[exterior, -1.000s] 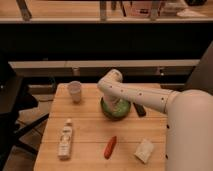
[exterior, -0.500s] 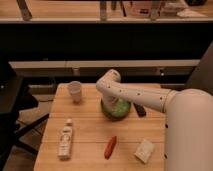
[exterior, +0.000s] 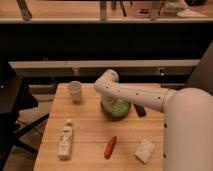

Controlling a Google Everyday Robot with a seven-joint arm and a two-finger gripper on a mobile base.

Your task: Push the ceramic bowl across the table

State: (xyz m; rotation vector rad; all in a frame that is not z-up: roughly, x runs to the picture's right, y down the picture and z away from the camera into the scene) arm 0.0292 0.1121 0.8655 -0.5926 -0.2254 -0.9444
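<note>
Little had changed from half a second before: the bowl (exterior: 116, 109) sat at much the same spot on the table (exterior: 90, 125), and the bend of the white arm (exterior: 135, 95) hung over much the same place. If the bowl had slid at all, I could not make it out.

It was round, glossy and dark green outside, with a paler, speckled green inside. It stood upright in the far half of the table, a little right of the middle, nearer the far edge than the near one. The arm crossed over its far rim and hid part of it.

From where I stood, the arm reached in from the right edge, bent above the far edge and turned down. That put the gripper (exterior: 106, 100) low at the bowl's far-left side, at or against the rim. It was shut; whether it held anything thin, I could not tell, because the arm hid it.

Just right of the bowl lay a small dark thing (exterior: 140, 110). A whitish cup (exterior: 74, 91) stood near the far-left corner, well apart from the bowl. Along the near edge lay a bottle (exterior: 65, 140) at the left, a red stick-shaped thing (exterior: 110, 147) near the middle and a pale packet (exterior: 145, 150) toward the right.
</note>
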